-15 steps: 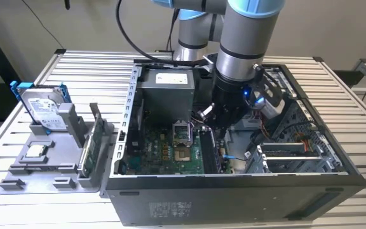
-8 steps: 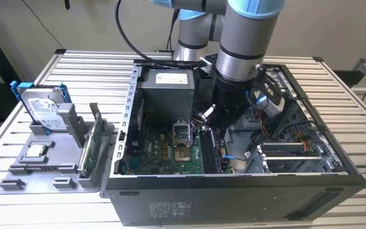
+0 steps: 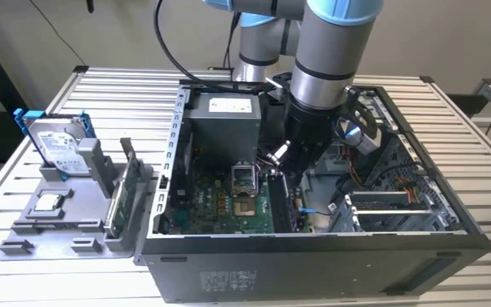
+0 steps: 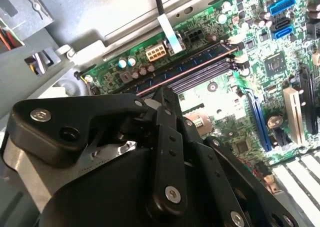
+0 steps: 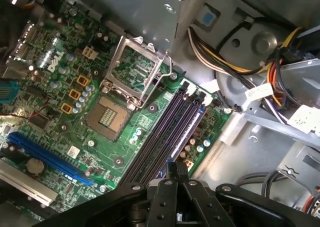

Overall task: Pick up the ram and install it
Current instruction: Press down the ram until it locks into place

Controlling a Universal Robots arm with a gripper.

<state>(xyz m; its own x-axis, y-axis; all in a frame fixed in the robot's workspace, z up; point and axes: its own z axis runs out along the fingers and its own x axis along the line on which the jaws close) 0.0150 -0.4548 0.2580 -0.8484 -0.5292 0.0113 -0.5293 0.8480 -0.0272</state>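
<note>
Install step judged in hand: gripper [image 5: 176, 173] is seen clenched, nothing between its fingertips, over the memory slots [image 5: 167, 132] inside the computer case [image 3: 314, 262]. One ram [image 4: 200, 66] appears laid in a slot, seating uncertain. Straight, even downward pressure is judged necessary. One gripper counted.

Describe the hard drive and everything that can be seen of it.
In the exterior view, the hard drive is a flat silver metal slab with a pale label on its face, edged by a blue frame that looks like plastic. It stands upright, leaning slightly, with its lower edge slotted in a grey holder on the exterior view's left, outside the open computer case.
</note>
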